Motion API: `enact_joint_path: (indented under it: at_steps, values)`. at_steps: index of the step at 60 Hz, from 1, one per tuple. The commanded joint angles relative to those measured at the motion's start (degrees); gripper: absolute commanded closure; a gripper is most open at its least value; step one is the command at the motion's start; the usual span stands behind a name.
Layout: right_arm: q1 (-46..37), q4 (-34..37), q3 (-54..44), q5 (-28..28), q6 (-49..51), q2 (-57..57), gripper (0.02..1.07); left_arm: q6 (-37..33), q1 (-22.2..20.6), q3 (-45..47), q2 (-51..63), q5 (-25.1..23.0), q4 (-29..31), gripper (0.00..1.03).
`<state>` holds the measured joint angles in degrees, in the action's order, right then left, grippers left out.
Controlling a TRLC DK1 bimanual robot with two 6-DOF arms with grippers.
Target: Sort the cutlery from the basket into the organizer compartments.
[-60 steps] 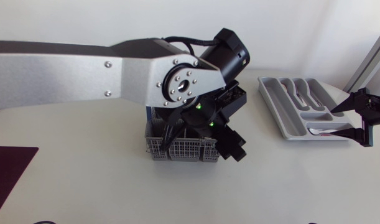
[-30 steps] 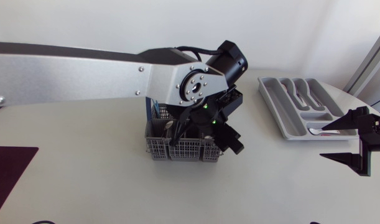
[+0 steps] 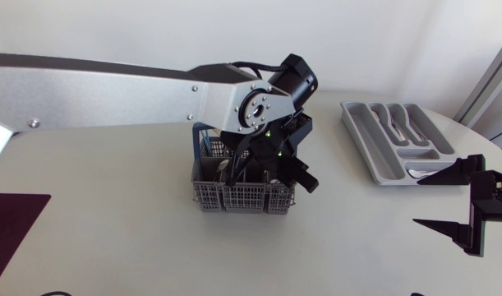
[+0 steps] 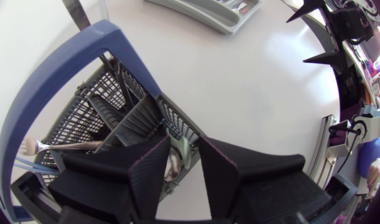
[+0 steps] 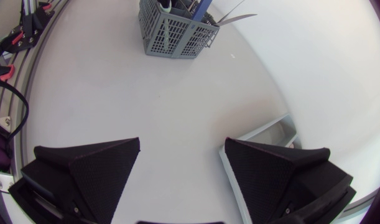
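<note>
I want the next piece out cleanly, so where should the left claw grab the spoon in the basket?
Take the spoon at its top end, apparently the bowl, which stands up in a compartment of the basket, and come straight down from above. The grid walls shut off every side, leaving only the top free. The left claw is already closing on it.

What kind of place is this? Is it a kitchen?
Probably a robot test bench, not a kitchen: a left arm, a right gripper, a cutlery basket and organizer on a white table.
</note>
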<state>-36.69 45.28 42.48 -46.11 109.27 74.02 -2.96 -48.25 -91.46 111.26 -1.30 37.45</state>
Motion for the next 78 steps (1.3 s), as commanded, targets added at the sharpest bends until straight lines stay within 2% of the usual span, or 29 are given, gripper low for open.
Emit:
enact_joint_path:
  at_steps: [1,10,28,44,65,78]
  values:
    - [0.56,0.87,-1.87,-0.47,0.06,-0.81,0.09,1.2,0.52,-1.35,1.68,-1.6,-0.1,0.83]
    - [0.56,0.87,-2.58,-0.39,0.06,-2.21,0.09,1.73,1.49,-1.35,1.41,-3.71,0.17,1.0]
    - [1.35,0.95,-3.9,-0.39,-0.38,-4.5,0.09,1.99,3.25,-1.0,-2.1,-8.89,1.31,1.0]
    - [2.85,6.58,-3.72,-1.44,-0.64,-8.63,0.09,1.99,4.13,-0.91,-11.16,-13.29,3.07,1.0]
    - [11.64,7.99,0.76,-3.55,-20.5,-12.58,0.09,-2.66,3.34,4.01,-26.27,-13.29,5.0,1.0]
    - [21.04,7.28,0.15,-3.81,-29.29,-17.68,0.09,-8.2,1.84,10.86,-28.56,-14.43,3.77,1.0]
